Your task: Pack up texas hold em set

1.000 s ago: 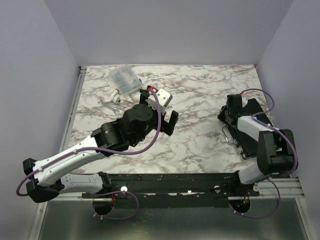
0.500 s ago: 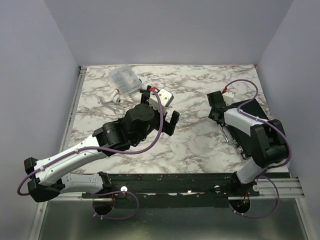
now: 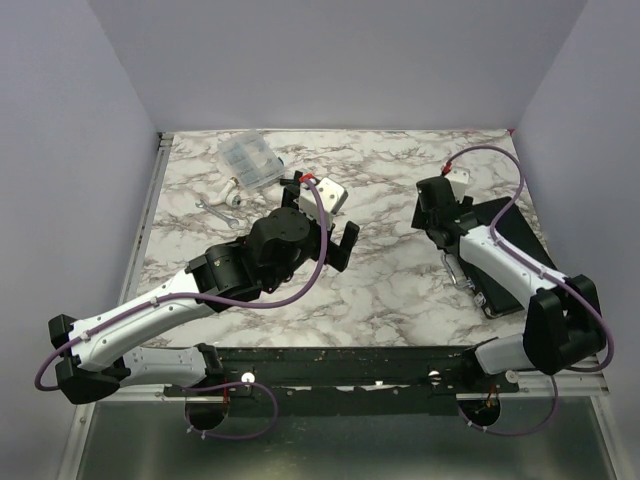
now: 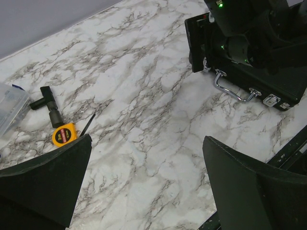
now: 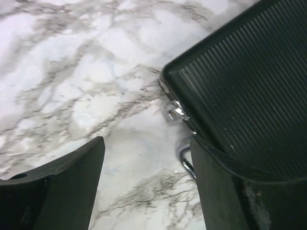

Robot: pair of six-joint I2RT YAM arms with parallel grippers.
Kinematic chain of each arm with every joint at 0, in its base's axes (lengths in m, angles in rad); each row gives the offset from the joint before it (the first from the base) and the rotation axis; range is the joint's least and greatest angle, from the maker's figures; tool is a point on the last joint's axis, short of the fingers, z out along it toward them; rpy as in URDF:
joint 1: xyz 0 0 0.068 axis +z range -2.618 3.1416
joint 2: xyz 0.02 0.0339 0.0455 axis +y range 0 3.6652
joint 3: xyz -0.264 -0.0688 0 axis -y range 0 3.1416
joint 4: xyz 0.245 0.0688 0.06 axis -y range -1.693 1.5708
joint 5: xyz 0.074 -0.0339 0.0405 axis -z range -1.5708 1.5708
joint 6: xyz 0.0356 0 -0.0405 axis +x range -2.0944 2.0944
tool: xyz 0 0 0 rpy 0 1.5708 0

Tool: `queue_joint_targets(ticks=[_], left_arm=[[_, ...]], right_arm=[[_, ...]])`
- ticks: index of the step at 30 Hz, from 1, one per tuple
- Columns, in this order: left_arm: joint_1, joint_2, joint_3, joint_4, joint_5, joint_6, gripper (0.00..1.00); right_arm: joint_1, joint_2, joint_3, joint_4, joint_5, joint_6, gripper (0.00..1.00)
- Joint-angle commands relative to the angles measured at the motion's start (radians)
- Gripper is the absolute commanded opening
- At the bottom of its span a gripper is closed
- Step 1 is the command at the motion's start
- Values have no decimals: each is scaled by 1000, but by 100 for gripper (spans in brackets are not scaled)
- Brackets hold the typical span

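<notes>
Right hand (image 5: 146,141) clears the closed briefcase (image 5: 249,86)
It has risen at the briefcase's far left corner, fingers released. The left hand (image 4: 146,143), also released, hovers well left of it. Packing looks nearly done.

The briefcase (image 3: 515,222) lies shut on the table's (image 3: 400,170) right side (handle (image 4: 233,91) toward the middle); the compartment box (image 3: 248,160) sits far left, the tape measure (image 4: 64,134) near it
</notes>
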Motion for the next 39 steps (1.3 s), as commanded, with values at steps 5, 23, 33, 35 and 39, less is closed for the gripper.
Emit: queue_joint_targets(ticks=[5,23,33,35,39], left_arm=[[7,15,7,17,-33,11,98],[7,-3,10,15,-15,6,98],[7,4,11,15,-22,12,98],[7,4,9,16,-29,12,98],[7,-8,0,25,-46,10,98]], right_arm=[[0,135,37,44,-69,-58,15],[-60,468,149,-21,214,-118,1],[35,210,152,-18,-110,-66,2],[34,115,129,-15,-150,-56,16],[34,-111,60,0,-236,-56,48]])
